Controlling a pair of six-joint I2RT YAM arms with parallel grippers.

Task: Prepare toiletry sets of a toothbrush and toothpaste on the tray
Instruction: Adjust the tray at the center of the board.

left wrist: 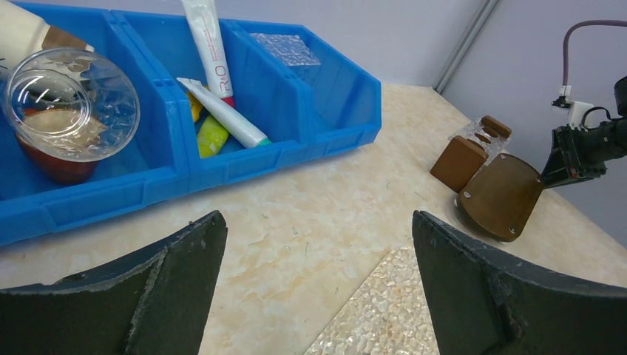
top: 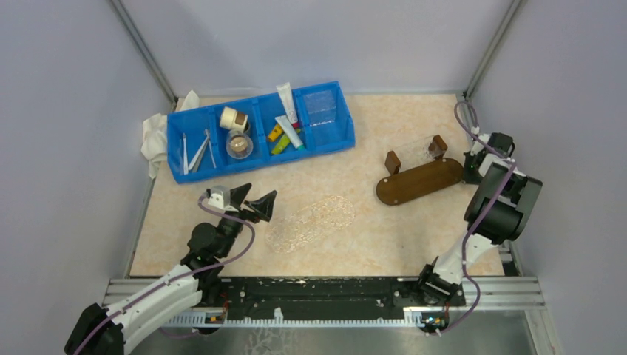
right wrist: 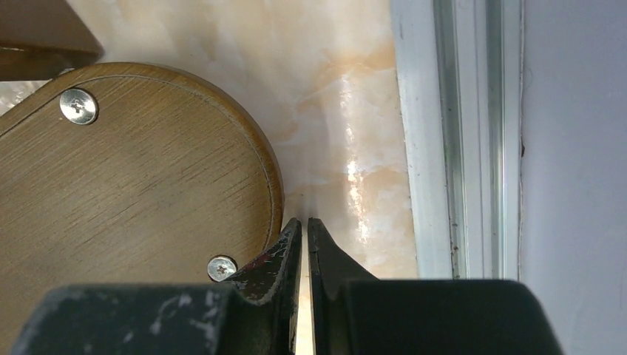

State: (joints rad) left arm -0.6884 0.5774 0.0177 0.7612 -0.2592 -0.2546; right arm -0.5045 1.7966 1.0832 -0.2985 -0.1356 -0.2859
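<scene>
A white cloth [top: 151, 139] lies at the bench's far left edge, touching the blue divided bin [top: 336, 140]. The bin's leftmost compartment holds the toothbrushes [top: 197, 151]. The next holds a clear cup [top: 239, 144] and a white cup [top: 232, 118]. The third holds the toothpaste [top: 288, 118]: one white tube leaning on the back wall has red letters like "R" and "O", and no other print can be read. The left gripper [top: 253, 198] hovers in front of the bin, fingers wide apart and empty. Just to its right a clear patterned tray [top: 312, 222] lies bare at the near middle. Toward the right edge sits a brown wooden tray [top: 418, 180]. At its right end is the right gripper [right wrist: 304, 222], fingers nearly together and pinching nothing, one tip against the rim.
</scene>
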